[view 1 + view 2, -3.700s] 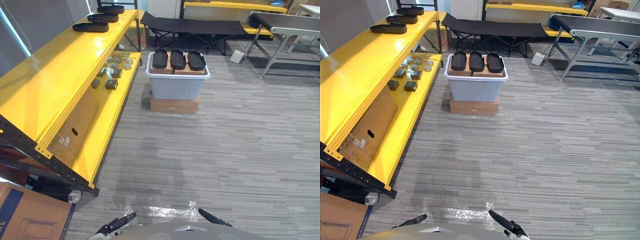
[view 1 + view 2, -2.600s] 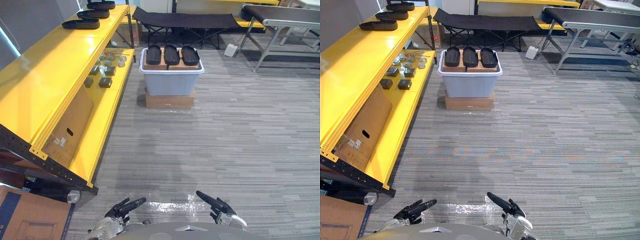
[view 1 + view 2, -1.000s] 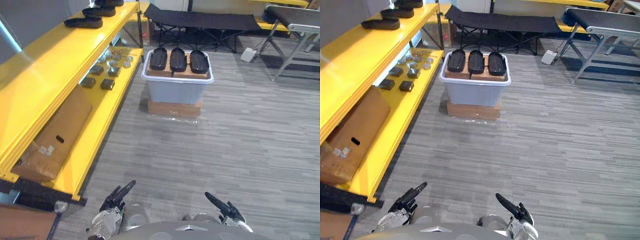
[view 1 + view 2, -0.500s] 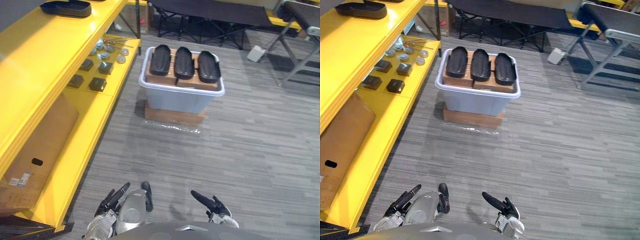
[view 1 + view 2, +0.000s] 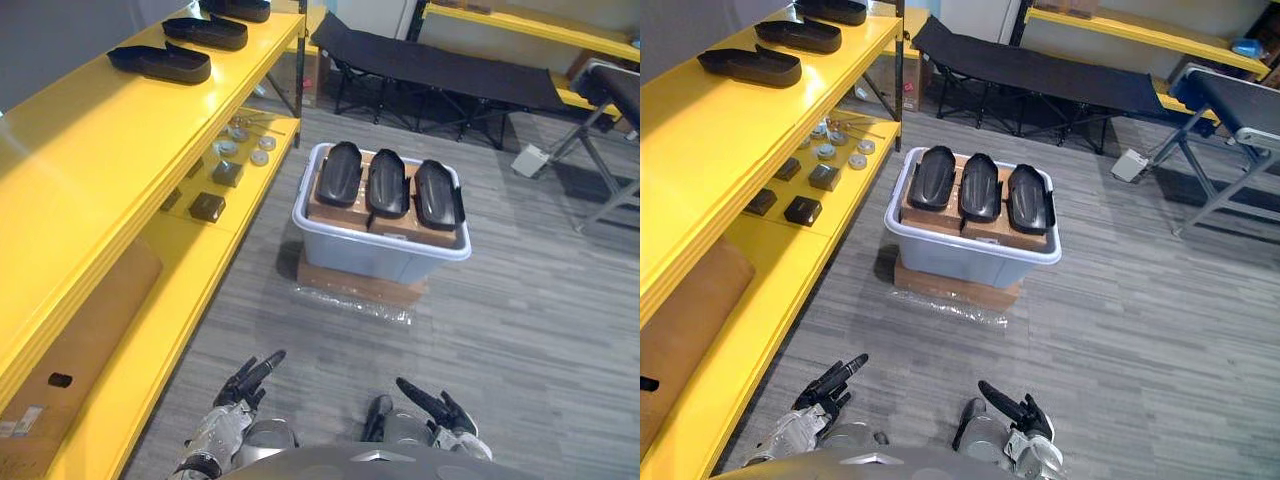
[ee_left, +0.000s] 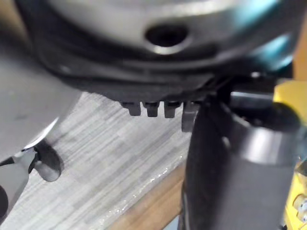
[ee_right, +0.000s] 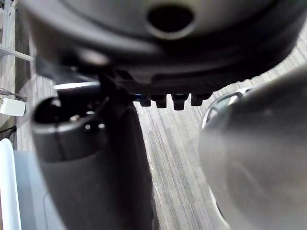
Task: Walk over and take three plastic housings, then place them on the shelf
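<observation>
Left hand, right hand low in front, fingers straight and apart, nothing held. Step in hand, as judged: approach walk, reach not yet possible.

Three plastic housings ahead, side by side on brown blocks atop grey bin; bin sits on cardboard box.

Close in square to bin, stop short of rim, keep clear of yellow shelf at left.

Farther: other housings on shelf top, bare space nearer.

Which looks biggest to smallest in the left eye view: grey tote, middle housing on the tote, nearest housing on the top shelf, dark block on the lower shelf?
1. grey tote
2. middle housing and nearest shelf housing: about alike, at different distances, not ranked
3. dark block
</observation>
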Robot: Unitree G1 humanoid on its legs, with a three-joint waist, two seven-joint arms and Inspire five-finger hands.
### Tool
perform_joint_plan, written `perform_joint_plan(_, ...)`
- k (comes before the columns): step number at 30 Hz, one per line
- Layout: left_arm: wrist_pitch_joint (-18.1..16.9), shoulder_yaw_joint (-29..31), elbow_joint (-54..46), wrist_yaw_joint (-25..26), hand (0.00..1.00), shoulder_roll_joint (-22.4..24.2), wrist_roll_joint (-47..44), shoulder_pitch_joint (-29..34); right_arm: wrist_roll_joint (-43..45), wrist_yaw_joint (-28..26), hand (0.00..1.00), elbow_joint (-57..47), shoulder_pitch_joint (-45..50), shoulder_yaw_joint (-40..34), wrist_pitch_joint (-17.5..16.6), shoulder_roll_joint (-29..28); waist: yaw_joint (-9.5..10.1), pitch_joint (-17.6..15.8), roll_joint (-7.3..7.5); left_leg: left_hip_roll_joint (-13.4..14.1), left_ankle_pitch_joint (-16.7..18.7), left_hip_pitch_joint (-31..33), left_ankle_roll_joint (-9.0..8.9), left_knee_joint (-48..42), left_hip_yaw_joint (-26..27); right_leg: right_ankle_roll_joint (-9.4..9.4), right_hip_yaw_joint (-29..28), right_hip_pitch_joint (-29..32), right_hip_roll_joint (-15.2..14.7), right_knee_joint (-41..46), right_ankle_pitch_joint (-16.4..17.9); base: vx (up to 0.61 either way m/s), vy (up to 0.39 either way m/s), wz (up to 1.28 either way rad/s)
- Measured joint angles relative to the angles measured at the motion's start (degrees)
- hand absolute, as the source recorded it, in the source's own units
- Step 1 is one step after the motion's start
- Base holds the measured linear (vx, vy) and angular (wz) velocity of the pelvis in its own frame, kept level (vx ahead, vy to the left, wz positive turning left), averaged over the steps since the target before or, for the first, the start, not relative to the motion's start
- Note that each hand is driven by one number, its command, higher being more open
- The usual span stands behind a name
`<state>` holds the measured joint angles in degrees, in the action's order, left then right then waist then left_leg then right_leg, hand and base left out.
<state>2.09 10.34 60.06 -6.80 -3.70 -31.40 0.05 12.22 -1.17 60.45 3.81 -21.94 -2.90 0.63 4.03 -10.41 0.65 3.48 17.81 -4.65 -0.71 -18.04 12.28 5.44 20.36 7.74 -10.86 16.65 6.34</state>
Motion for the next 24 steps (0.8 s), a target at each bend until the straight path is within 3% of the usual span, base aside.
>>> perform_joint_plan(1,0.67,1.03,-0.10,0.61,1.00,0.00,-0.02,0.56,0.19,0.00,1.00,0.00,0.30,-0.04,0.45,-0.66,0.12,1.13,0.88,0.35,1.65,0.37,-2.30,-3.14,-0.08,-2.87,0.03,-1.23,0.85,-1.05,-2.42,0.36,-0.249,0.28)
perform_joint_plan(2,0.70,1.86,0.05,0.82,1.00,0.26,-0.03,0.43,0.72,-0.02,1.00,-0.07,0.14,-0.07,0.80,-0.54,-0.03,1.04,0.64,1.27,2.16,1.34,-3.01,-7.10,0.16,-3.57,0.22,-1.68,1.14,-0.55,-3.87,0.39,-0.317,0.31)
perform_joint_plan(4,0.15,5.73,-1.28,1.35,1.00,3.21,-1.38,1.13,1.05,-0.01,1.00,0.04,0.09,0.61,1.38,1.91,0.51,1.91,-3.59,7.96,-0.25,9.07,-2.65,-27.58,-0.58,-4.63,1.65,-4.79,4.69,-0.06,-0.69,0.39,-0.284,0.11)
perform_joint_plan(5,-0.67,7.03,-2.07,1.30,1.00,3.99,-2.04,1.39,-0.05,0.11,1.00,0.10,0.13,0.92,1.57,2.99,0.76,1.60,-5.31,11.29,-3.95,12.91,-3.47,-38.05,-1.99,-5.31,1.73,-8.16,6.58,-1.21,0.56,0.37,-0.194,-0.10)
perform_joint_plan(7,-1.11,6.12,-2.23,0.80,1.00,3.81,-2.16,1.79,-0.64,0.06,1.00,1.93,-0.35,1.15,1.61,3.57,0.33,1.53,-5.74,13.37,-4.07,14.43,-3.68,-42.68,-1.33,-5.42,1.55,-14.13,7.16,-4.70,0.86,0.36,-0.157,-0.18)
perform_joint_plan(9,-0.94,4.74,-2.01,0.66,1.00,2.72,-1.67,1.81,-0.57,0.06,1.00,3.38,-0.98,0.55,1.51,3.45,0.34,1.61,-5.20,12.95,-3.95,14.05,-3.50,-34.29,0.89,-4.46,1.42,-18.39,6.47,-9.09,0.26,0.32,-0.096,-0.15)
perform_joint_plan(11,-1.08,3.74,-2.00,0.15,1.00,2.47,0.64,1.77,-0.54,0.30,1.00,3.89,-1.01,0.10,1.10,3.36,0.29,1.44,-4.84,9.16,-5.79,13.98,-4.80,-11.47,2.00,-3.19,1.67,-20.20,5.44,-12.40,-0.26,0.37,0.080,0.04)
perform_joint_plan(12,-1.12,3.42,-1.93,0.08,1.00,2.56,0.86,1.77,-0.60,0.35,1.00,3.92,-1.01,0.17,0.99,3.39,0.33,1.35,-4.67,7.77,-8.08,13.47,-4.93,-5.52,1.67,-2.58,1.65,-20.27,5.17,-12.80,-0.20,0.36,0.171,-0.10)
perform_joint_plan(13,-1.34,3.23,-1.28,-0.01,1.00,2.62,1.64,1.86,-0.67,0.48,1.00,3.95,-1.06,0.56,0.92,3.63,0.58,1.22,-4.46,6.25,-16.56,12.13,-3.48,0.82,1.34,-1.49,0.78,-20.32,4.94,-12.90,0.28,0.28,0.135,-0.26)
perform_joint_plan(15,-1.59,2.98,0.19,0.39,1.00,-0.14,4.35,1.34,-0.63,1.31,1.00,3.82,-1.35,2.22,0.29,0.96,0.26,0.66,0.63,2.59,-17.14,9.06,-1.99,5.53,3.08,-0.04,0.33,-20.77,1.66,-13.44,0.80,0.28,0.107,-0.21)
perform_joint_plan(17,-1.73,1.58,1.05,0.54,1.00,-1.85,5.38,0.58,-0.62,1.25,1.00,3.86,-1.13,2.49,-0.93,-0.47,0.14,0.14,3.21,0.70,-17.06,8.43,-1.27,7.70,3.37,0.28,0.60,-20.46,0.03,-13.00,0.65,0.21,0.070,0.04)
perform_joint_plan(20,-1.68,-1.70,1.35,0.60,1.00,-3.16,4.99,0.51,-0.87,1.64,1.00,3.84,-0.28,4.26,-2.87,-0.49,-0.34,0.12,3.83,-0.83,-16.73,7.09,-0.32,10.10,3.51,0.96,0.79,-18.54,-1.77,-9.05,0.15,0.20,0.131,0.06)
perform_joint_plan(24,-1.22,-3.80,1.22,0.40,1.00,-4.03,2.37,1.72,-1.67,2.91,1.00,1.16,-0.13,8.67,-7.73,-0.32,-1.14,0.59,3.11,-1.40,-16.54,5.53,0.28,13.27,5.31,2.86,1.03,-15.77,-3.46,-6.04,-2.17,0.12,0.122,-0.21)
